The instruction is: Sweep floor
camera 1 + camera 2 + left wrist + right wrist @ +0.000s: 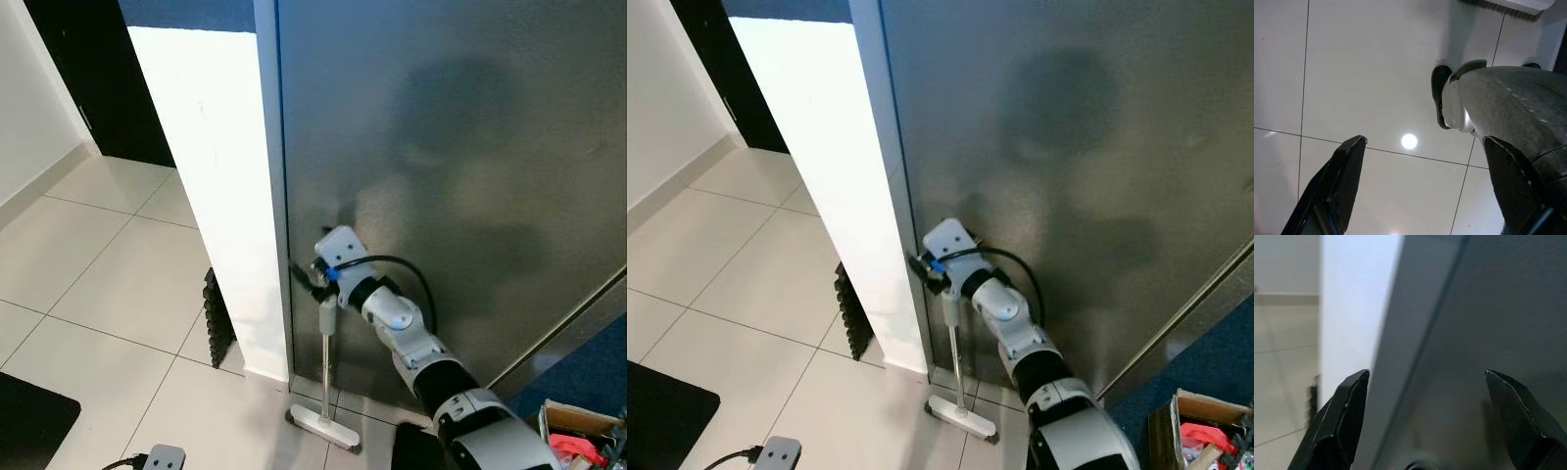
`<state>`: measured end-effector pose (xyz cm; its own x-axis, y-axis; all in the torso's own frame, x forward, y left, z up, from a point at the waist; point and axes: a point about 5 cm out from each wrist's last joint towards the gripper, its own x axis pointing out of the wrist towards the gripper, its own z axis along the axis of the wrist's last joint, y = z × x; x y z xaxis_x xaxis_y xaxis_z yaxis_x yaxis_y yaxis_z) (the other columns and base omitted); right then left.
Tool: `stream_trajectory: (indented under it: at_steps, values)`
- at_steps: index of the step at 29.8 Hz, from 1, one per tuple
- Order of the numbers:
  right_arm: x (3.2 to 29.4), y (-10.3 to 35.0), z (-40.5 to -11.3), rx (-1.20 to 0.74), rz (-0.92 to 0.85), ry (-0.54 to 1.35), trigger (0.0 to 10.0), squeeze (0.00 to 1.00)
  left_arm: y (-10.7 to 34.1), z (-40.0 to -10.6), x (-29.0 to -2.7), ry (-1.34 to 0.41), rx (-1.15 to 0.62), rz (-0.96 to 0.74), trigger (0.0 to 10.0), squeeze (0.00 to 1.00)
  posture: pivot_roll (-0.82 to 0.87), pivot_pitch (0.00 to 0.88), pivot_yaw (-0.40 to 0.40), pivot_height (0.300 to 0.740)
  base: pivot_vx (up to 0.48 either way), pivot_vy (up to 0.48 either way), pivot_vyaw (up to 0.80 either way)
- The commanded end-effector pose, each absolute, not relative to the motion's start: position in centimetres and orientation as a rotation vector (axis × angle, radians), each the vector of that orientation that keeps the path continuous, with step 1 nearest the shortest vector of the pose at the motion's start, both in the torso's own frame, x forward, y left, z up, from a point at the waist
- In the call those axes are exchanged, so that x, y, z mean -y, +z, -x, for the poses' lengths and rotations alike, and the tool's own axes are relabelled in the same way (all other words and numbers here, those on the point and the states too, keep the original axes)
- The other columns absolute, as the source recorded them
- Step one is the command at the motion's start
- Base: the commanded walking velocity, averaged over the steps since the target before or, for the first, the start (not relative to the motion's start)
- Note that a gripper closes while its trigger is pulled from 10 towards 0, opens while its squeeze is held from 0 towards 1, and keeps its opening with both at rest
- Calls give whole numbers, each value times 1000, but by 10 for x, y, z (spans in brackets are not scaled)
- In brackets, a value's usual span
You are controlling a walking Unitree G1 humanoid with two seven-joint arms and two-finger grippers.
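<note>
Glossy pale floor tiles [108,284] with thin grout lines meet a white wall pillar [230,196] and a large brushed-metal panel [451,166], matte grey with soft shadows. Broom [325,387]: slim metal handle standing upright against the panel's base, flat rectangular head resting on the floor just beside the pillar. Right gripper [1425,416] is raised at the handle's top, arm extended forward; its 2 black tapered fingers stand wide apart, facing the panel edge. Left gripper [1425,186] hangs low over the tiles, fingers spread wide, holding nothing, near the robot's foot [1442,98]
</note>
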<state>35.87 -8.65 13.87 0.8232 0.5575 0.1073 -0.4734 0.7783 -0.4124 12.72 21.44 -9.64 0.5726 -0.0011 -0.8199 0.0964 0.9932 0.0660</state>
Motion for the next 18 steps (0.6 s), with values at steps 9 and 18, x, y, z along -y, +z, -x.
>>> stream_trajectory:
  at_steps: [9,18]
  values:
    - [99,172,-373,332,273,450,10000,871,-97,-126,-216,-50,-970,-108,10000,0,7,107,24,740,0,0,0]
    - [99,150,-360,175,7,627,10000,153,-94,-136,-217,-34,-963,-127,10000,0,-11,67,33,740,0,0,0]
